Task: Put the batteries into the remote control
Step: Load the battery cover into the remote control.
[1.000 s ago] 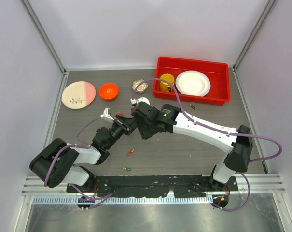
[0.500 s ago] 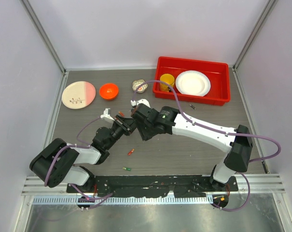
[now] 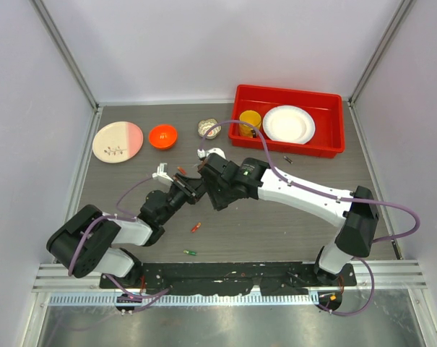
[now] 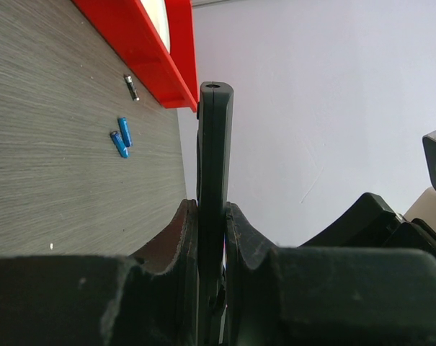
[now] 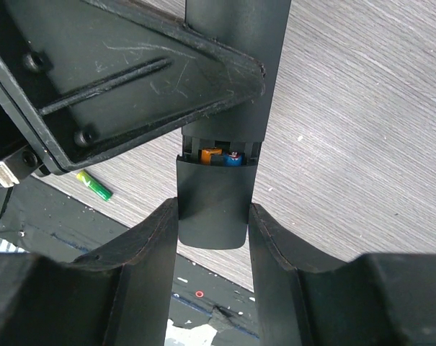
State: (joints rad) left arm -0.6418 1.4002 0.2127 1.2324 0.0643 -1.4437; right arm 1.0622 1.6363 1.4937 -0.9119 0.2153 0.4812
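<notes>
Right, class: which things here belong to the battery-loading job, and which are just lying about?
Job: remote, cover, fitted batteries, loose batteries.
Lying about: red tray, yellow cup, white plate, orange bowl, pink plate.

A tray [image 3: 312,150] at far right holds a cup [image 3: 250,119] and a plate [image 3: 289,124]. Two batteries [image 3: 196,227] lie near the front, left of centre.

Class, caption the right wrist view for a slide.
Right gripper holds battery cover against remote control; two batteries show between.

Right tool [image 5: 212,220] clamps battery cover [image 5: 236,58]; batteries [image 5: 212,154] showing.
</notes>
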